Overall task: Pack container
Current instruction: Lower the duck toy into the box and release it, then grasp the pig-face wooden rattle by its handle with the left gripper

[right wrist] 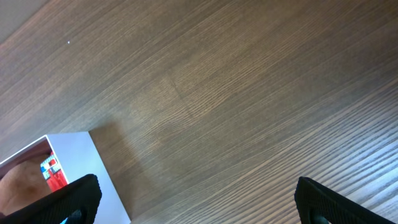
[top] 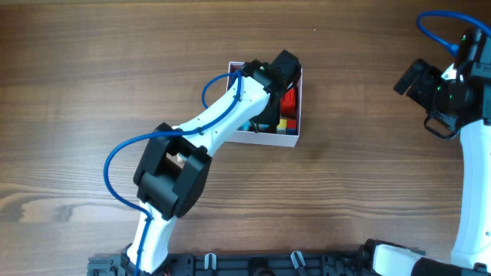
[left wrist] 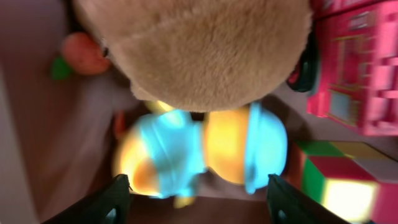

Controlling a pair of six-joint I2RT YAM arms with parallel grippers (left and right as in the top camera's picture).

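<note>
The container (top: 298, 115), a white-walled square box with a dusty-pink inside (left wrist: 37, 124), sits at the table's middle. My left gripper (left wrist: 198, 202) is open and reaches down into it; from overhead only its wrist (top: 282, 70) shows over the box. Just ahead of its fingers lies a blurred yellow and light-blue toy (left wrist: 205, 149), not gripped. A tan plush (left wrist: 199, 50) lies beyond it. My right gripper (right wrist: 196, 199) is open and empty above bare wood at the far right (top: 410, 80). The box's white wall also shows in the right wrist view (right wrist: 81, 155).
Inside the box are also a red-pink block toy (left wrist: 357, 68), a multicoloured cube (left wrist: 348, 183) and a small orange piece with a green end (left wrist: 84, 53). The left arm (top: 219, 126) lies across the box's left half. Wooden tabletop (top: 368, 192) surrounds the box.
</note>
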